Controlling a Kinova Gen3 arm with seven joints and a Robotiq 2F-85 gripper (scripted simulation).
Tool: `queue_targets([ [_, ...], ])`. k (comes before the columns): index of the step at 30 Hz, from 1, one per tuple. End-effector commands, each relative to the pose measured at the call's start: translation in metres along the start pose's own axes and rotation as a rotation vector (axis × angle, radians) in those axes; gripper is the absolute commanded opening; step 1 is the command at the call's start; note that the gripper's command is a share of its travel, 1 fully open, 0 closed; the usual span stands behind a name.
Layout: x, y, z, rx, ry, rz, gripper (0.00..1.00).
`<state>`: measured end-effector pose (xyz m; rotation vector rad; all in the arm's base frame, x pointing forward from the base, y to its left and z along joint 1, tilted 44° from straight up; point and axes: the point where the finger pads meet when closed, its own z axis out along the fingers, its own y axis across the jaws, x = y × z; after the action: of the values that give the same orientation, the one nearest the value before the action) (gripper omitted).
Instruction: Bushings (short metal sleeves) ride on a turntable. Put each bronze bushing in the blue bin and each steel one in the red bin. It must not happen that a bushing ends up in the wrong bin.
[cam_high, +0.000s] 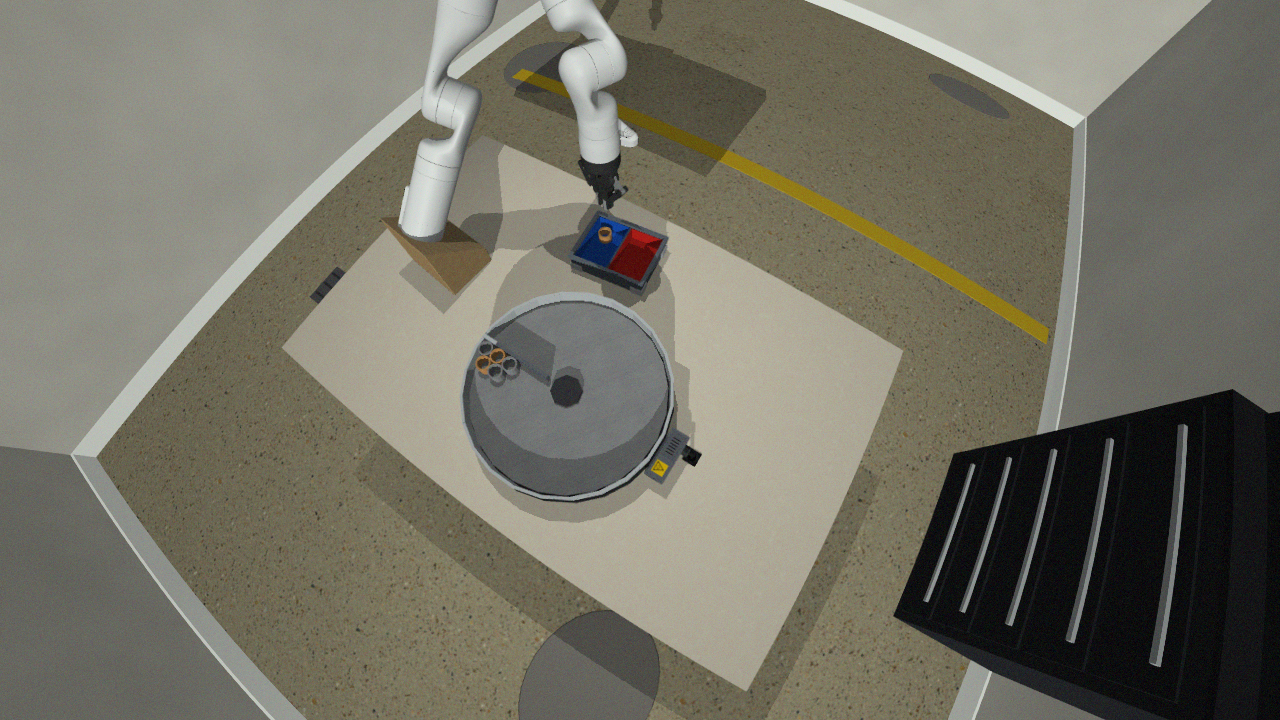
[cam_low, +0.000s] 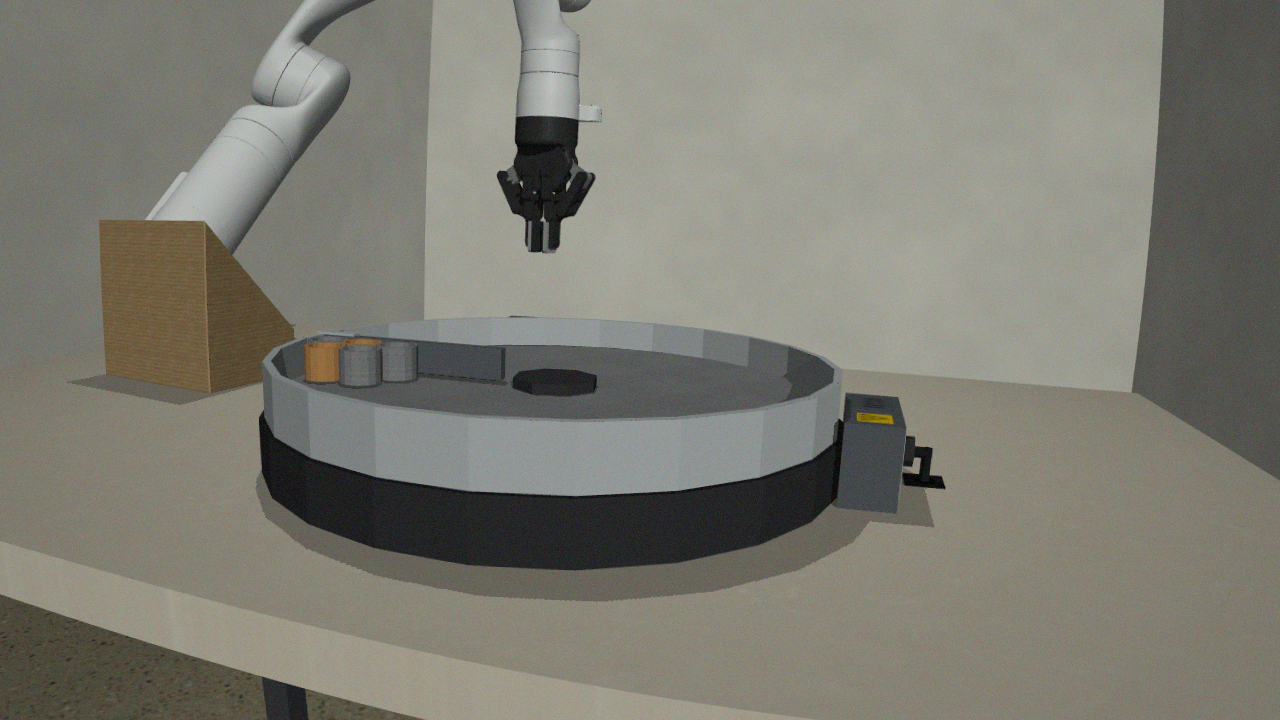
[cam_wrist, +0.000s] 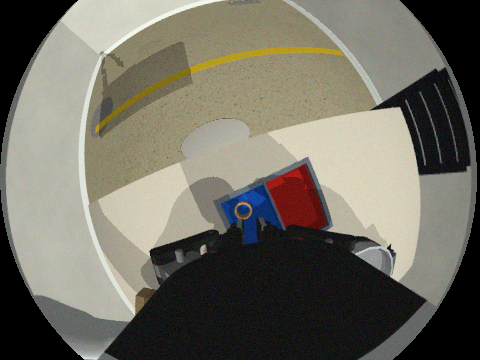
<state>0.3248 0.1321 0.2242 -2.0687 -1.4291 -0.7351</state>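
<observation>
My gripper (cam_high: 606, 207) (cam_low: 542, 250) (cam_wrist: 250, 226) is shut with a narrow gap and nothing between the fingertips. It hangs above the back of the two-part tray. A bronze bushing (cam_high: 605, 240) (cam_wrist: 243, 202) stands in the blue bin (cam_high: 592, 253) (cam_wrist: 272, 216). The red bin (cam_high: 635, 260) (cam_wrist: 300, 205) beside it shows no bushing. On the turntable (cam_high: 590, 429) (cam_low: 572, 456), two bronze bushings, one nearer the rim (cam_low: 322, 362), and three steel bushings, including a front one (cam_low: 359, 367) and one right of it (cam_low: 399, 361), cluster at the left. The turntable hides the bins in the exterior view.
A grey divider (cam_low: 460, 361) stands on the turntable beside the clustered bushings. The turntable has a raised rim and a dark centre hub (cam_high: 566, 391) (cam_low: 554, 382). A drive box (cam_high: 664, 454) (cam_low: 870, 465) adjoins its right side. The arm's wooden wedge base (cam_high: 460, 259) (cam_low: 152, 304) stands at the left.
</observation>
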Motion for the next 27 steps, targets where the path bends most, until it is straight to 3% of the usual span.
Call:
queue_targets([
  [1, 0.0, 0.0, 0.0, -0.001, 0.0, 0.0, 0.16],
  [15, 0.0, 0.0, 0.0, -0.001, 0.0, 0.0, 0.16],
  [16, -0.011, 0.004, 0.0, -0.001, 0.0, 0.0, 0.14],
  [18, -0.011, 0.004, 0.0, -0.001, 0.0, 0.0, 0.14],
  [22, -0.053, 0.02, 0.0, -0.002, 0.0, 0.001, 0.14],
  [25, -0.053, 0.02, 0.0, -0.002, 0.0, 0.001, 0.14],
  [27, -0.074, 0.028, 0.0, -0.003, 0.0, 0.001, 0.14],
])
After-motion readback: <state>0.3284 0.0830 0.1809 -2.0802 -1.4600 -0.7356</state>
